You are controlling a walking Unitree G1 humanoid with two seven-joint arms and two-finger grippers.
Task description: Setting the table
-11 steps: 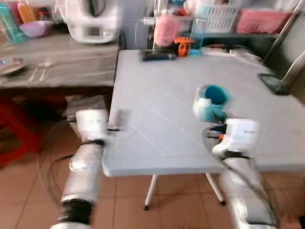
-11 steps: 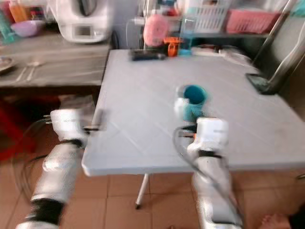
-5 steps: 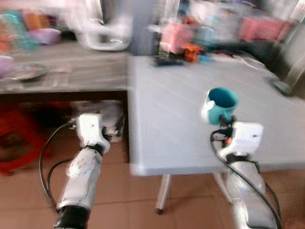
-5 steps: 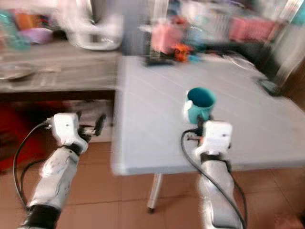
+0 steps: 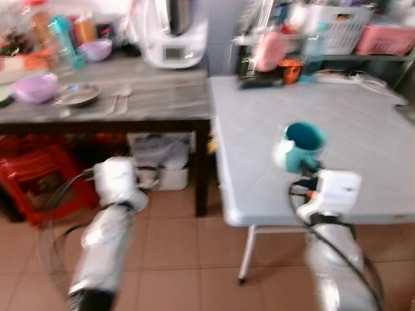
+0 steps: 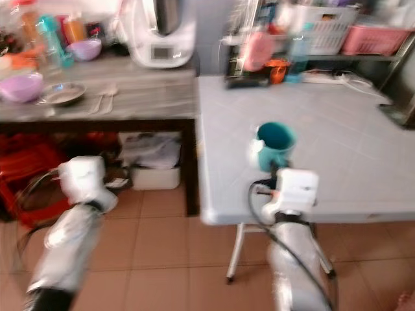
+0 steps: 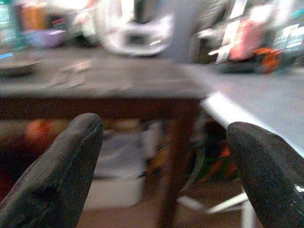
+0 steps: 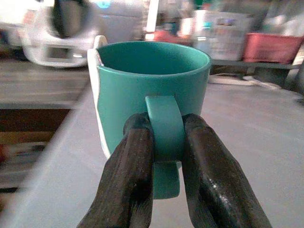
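My right gripper (image 8: 165, 124) is shut on the handle of a teal mug (image 8: 142, 80). It holds the mug (image 5: 303, 142) upright just above the near edge of the white folding table (image 5: 369, 123). My left gripper (image 7: 164, 142) stands open with nothing between its fingers. It is out over the tiled floor, in front of the dark wooden side table (image 5: 142, 107). On that side table lie a purple bowl (image 5: 35, 86), a metal plate (image 5: 76, 96) and spoons (image 5: 117, 100).
A white kitchen appliance (image 5: 172, 32) and bottles stand at the back of the side table. Red stools (image 5: 35, 178) and a white box (image 5: 159, 172) sit under it. Baskets (image 5: 340, 29) stand on a shelf behind the white table, and a black and orange item (image 5: 269, 74) sits at the table's far edge.
The camera has swung left, bringing more of the wooden side table into view. The mug stays in my right gripper. My left arm is now in front of the side table.
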